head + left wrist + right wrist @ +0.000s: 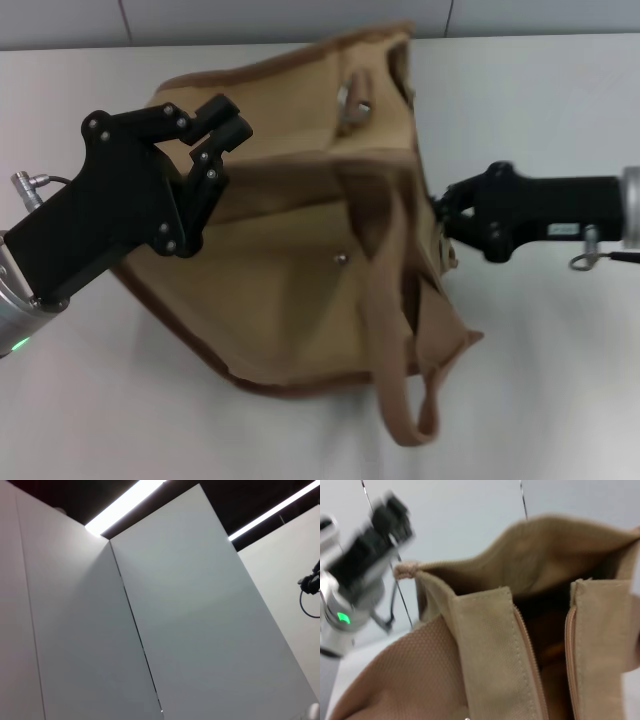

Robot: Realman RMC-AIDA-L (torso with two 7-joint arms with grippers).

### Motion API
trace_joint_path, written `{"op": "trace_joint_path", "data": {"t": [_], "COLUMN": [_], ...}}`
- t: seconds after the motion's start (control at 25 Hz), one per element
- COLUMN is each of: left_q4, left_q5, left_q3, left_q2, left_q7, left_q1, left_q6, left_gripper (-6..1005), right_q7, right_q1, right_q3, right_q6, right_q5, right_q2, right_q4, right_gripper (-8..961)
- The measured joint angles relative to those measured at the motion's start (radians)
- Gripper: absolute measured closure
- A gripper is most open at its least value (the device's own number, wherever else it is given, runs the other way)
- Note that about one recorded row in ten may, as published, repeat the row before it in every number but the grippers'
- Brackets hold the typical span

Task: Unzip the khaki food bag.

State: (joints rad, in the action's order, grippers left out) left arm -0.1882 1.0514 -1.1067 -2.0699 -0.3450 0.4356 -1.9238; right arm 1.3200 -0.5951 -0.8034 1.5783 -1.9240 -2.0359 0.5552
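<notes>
The khaki food bag (310, 220) lay tipped on its side in the middle of the white table (560, 380), its top facing my right and its broad tan face turned up toward my head camera. A small snap (341, 259) sat on that face, and a metal ring fitting (352, 100) showed near the far edge. One wide strap handle (400, 360) trailed off the bag toward me and looped onto the table. My left gripper (215, 135) hung over the bag's left corner, raised clear of the fabric, with its black fingers (205, 165) close together and nothing between them. My left wrist camera pointed away from the work and caught only pale wall panels (190, 620) and ceiling light strips (125, 505). My right gripper (447, 210) reached in from the right at the bag's top edge, its tip right against the canvas; its jaws were nearly shut, pinched on the fabric. From my right wrist, the bag's top stood parted, two canvas flaps with zipper teeth (530, 655) along their edges and a dark gap between them, and my left arm showed blurred beyond the bag.
</notes>
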Motion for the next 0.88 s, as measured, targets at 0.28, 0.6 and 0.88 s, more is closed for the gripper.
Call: {"op": "trace_joint_path", "data": {"t": [0.28, 0.6, 0.88], "left_q4": [-0.009, -0.009, -0.018], "left_q5": [-0.002, -0.002, -0.002], "left_q3": [0.015, 0.026, 0.027], "left_q2": [0.001, 0.001, 0.003], "left_q7": [-0.007, -0.011, -0.019], "left_q1": [-0.017, -0.022, -0.036], "left_q6": [0.003, 0.015, 0.0], "left_gripper": [818, 695, 694], "right_q7": [0.006, 0.026, -0.016], "right_q1": [0.032, 0.087, 0.092], "right_q3": [0.19, 0.214, 0.201], "right_q6": [0.171, 0.141, 0.126], "right_q5": [0.001, -0.005, -0.009], "right_q2": [0.039, 0.05, 0.038], "right_q4": [0.005, 0.045, 0.037], "right_gripper": [924, 737, 520]}}
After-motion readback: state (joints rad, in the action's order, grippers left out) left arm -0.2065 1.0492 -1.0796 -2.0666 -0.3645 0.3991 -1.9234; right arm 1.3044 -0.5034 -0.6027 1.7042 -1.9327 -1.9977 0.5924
